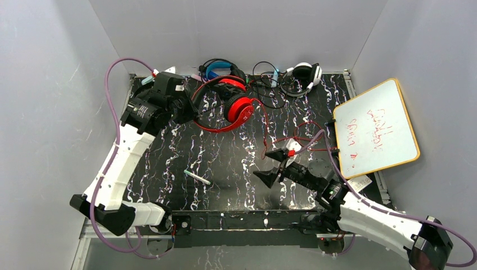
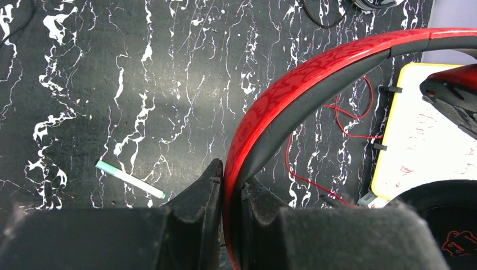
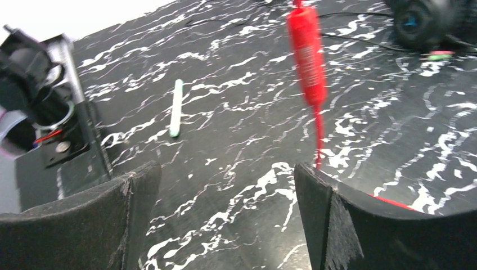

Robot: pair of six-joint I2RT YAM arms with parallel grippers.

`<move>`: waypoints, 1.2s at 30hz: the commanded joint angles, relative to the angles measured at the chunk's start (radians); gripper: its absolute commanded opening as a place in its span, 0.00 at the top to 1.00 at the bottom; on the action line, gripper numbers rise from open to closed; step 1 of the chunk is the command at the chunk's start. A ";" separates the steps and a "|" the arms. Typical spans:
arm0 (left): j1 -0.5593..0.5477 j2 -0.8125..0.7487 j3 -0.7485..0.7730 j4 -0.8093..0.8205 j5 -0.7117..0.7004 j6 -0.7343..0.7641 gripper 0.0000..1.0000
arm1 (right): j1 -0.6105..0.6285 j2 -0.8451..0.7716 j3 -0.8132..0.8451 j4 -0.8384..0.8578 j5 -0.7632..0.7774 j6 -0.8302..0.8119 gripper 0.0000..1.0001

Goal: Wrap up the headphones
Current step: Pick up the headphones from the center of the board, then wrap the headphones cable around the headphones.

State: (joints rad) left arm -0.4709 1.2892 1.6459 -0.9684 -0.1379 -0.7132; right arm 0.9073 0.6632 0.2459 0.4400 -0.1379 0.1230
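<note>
The glossy red headphones (image 1: 235, 104) hang in the air above the black marbled mat. My left gripper (image 1: 188, 111) is shut on their red headband (image 2: 315, 73), which is pinched between the jaws of the left gripper (image 2: 232, 180). Their thin red cable (image 1: 263, 132) runs forward and loops toward the whiteboard. My right gripper (image 1: 271, 166) hovers open near the cable's front end. In the right wrist view, the right gripper (image 3: 225, 185) has nothing between its fingers. A red inline piece of the cable (image 3: 306, 50) hangs just beyond the right finger (image 3: 315, 214).
A black pair with a blue headband (image 1: 219, 68) and a black-and-white pair (image 1: 304, 73) sit at the back wall with tangled dark cables. A whiteboard (image 1: 376, 128) lies at the right edge. A green-capped pen (image 1: 197, 177) lies on the mat (image 1: 169, 152) in front.
</note>
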 commanded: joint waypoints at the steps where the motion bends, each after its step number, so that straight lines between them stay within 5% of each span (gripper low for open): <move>1: 0.011 -0.011 -0.003 0.035 0.012 -0.021 0.95 | 0.001 -0.013 -0.004 0.046 0.244 -0.017 0.03; 7: 0.012 -0.029 0.003 0.060 0.080 -0.015 0.95 | -0.007 0.083 -0.014 0.149 0.334 -0.069 0.01; 18: 0.012 -0.030 -0.003 0.076 0.240 -0.037 0.96 | -0.171 0.323 0.091 0.294 -0.005 -0.059 0.10; 22: 0.012 -0.028 -0.036 0.116 0.317 -0.063 0.96 | -0.206 0.343 0.096 0.357 -0.149 -0.052 0.28; 27: 0.012 -0.026 -0.091 0.191 0.383 -0.102 0.96 | -0.209 0.348 0.158 0.280 -0.235 -0.024 0.81; 32: 0.012 -0.053 -0.209 0.323 0.297 -0.162 0.98 | -0.209 0.321 0.227 0.174 -0.377 0.029 0.97; 36: 0.012 0.003 -0.201 0.469 0.448 -0.225 0.99 | -0.208 0.320 0.226 0.135 -0.395 0.046 0.99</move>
State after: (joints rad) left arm -0.4629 1.2896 1.4193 -0.7078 0.1696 -0.8501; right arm 0.7013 1.0000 0.4377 0.6228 -0.4572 0.1356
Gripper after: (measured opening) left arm 0.105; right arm 0.033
